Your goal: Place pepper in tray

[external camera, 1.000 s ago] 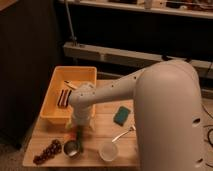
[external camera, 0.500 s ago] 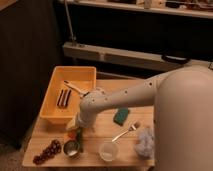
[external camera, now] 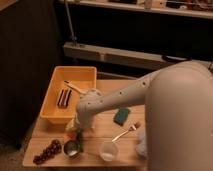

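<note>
The gripper (external camera: 76, 129) points down at the wooden table (external camera: 107, 131), just in front of the large yellow-orange plastic tray (external camera: 49, 102) — its jaws spread wide, with nothing gripped. The small slender dark-green pepper (external camera: 80, 137) lies on the table right beneath it, beside a small orange round item (external camera: 72, 134) and outside the tray. The tray holds a dark ridged block (external camera: 63, 98) and a pale-handled utensil (external camera: 74, 87).

The arm (external camera: 131, 94) wears a smooth off-white shell: one huge bulbous segment on the right narrows into a slimmer tube ending in a rounded joint (greyer along its shaded underside). The gripper (external camera: 78, 126), equally pale, hangs below that joint, low over the table (external camera: 47, 136) just beside the tray (external camera: 49, 105).
</note>
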Motion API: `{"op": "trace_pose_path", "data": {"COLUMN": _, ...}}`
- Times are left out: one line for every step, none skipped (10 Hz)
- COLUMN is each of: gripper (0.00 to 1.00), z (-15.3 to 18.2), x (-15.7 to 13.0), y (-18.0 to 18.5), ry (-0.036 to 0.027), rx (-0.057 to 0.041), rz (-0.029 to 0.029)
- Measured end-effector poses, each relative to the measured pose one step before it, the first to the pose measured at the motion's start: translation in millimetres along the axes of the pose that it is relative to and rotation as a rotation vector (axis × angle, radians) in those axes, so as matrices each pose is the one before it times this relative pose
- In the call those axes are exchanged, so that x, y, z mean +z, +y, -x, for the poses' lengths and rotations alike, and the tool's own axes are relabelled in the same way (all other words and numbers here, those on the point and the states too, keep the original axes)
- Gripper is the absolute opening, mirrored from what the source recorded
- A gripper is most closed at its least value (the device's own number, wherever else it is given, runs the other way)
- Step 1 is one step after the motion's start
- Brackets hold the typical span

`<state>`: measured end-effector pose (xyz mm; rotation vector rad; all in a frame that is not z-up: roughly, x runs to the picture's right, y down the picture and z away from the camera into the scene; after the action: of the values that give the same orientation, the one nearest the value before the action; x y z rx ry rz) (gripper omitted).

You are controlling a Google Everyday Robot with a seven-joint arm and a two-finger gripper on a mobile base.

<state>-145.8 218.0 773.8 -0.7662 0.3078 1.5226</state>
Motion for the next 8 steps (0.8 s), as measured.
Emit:
{"op": "trace_pose_path", "data": {"gripper": 0.80, "z": 0.15, "x": 6.22, "y": -2.16, "ry": -0.00181, "rx": 0.00938, "rz": -0.00899}}
{"op": "trace_pose_path", "data": {"gripper": 0.80, "z": 3.93, "x": 2.28, "y": -6.49, "ry": -0.00904, "rx": 0.01307, "rz": 0.00489}}
{"op": "trace_pose_path", "data": {"gripper": 0.80, "z": 1.41, "x": 2.60, "y": -1.87, "ry": -0.00031, "rx": 0.01132, "rz": 0.00763}}
{"op": "trace_pose_path", "data": {"gripper": 0.80, "z": 1.52, "x": 2.13, "y": 0.05, "ry": 0.00033, "rx": 0.00450, "rz": -0.00075}}
{"op": "trace_pose_path", "data": {"gripper": 0.80, "z": 1.57, "x": 1.11, "y": -0.63, "ry": -0.00060, "rx": 0.00520, "rz": -0.00547}}
{"op": "trace_pose_path", "data": {"gripper": 0.80, "z": 0.78, "x": 0.87, "y": 0.02, "ry": -0.00058, "rx": 0.00465, "rz": -0.00605}}
{"op": "trace_pose_path", "data": {"gripper": 0.80, "z": 0.34, "x": 1.11, "y": 0.82, "ry": -0.00132, "rx": 0.00438, "rz": -0.00640}}
{"op": "trace_pose_path", "data": {"gripper": 0.80, "z": -0.31, "x": 1.01, "y": 1.00, "ry": -0.00121, "rx": 0.00521, "rz": -0.00250}}
